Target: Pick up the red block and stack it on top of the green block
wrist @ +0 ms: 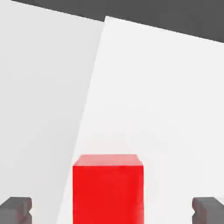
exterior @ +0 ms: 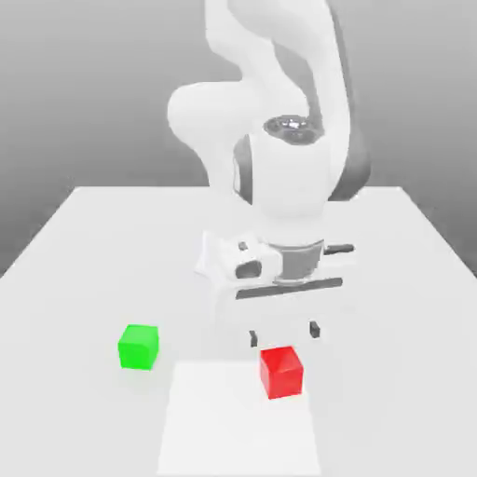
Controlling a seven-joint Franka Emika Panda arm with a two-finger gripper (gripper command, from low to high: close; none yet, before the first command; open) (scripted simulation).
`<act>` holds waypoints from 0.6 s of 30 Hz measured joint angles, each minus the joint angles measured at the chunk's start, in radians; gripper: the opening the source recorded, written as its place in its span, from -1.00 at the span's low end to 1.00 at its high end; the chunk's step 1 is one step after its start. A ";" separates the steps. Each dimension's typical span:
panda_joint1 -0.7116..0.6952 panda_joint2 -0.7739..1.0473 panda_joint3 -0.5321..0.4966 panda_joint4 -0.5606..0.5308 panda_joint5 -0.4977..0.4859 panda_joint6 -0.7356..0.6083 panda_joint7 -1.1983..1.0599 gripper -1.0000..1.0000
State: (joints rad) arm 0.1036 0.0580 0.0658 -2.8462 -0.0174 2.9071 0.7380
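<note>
The claw [exterior: 284, 337] hung spread above the red block [exterior: 281, 373], which sat on the white patch's [exterior: 219, 429] edge and looked light, stiff and hardly fragile, best gripped squarely by two opposite side faces.

No readable text or markings

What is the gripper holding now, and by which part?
Nothing is held: the gripper is open, with a gap between each finger and the red block.
</note>
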 joint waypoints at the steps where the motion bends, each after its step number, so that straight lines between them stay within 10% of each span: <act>1: 0.005 0.037 -0.007 0.004 -0.010 0.031 0.007 0.00; 3: 0.021 0.110 -0.026 0.014 -0.027 0.093 0.019 0.00; 4: 0.029 0.140 -0.035 0.018 -0.028 0.119 0.019 -1.00; 18: 0.024 -0.083 -0.018 -0.014 0.019 -0.071 -0.016 -1.00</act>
State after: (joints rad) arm 0.1279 -0.0246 0.0478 -2.8605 0.0018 2.8358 0.7222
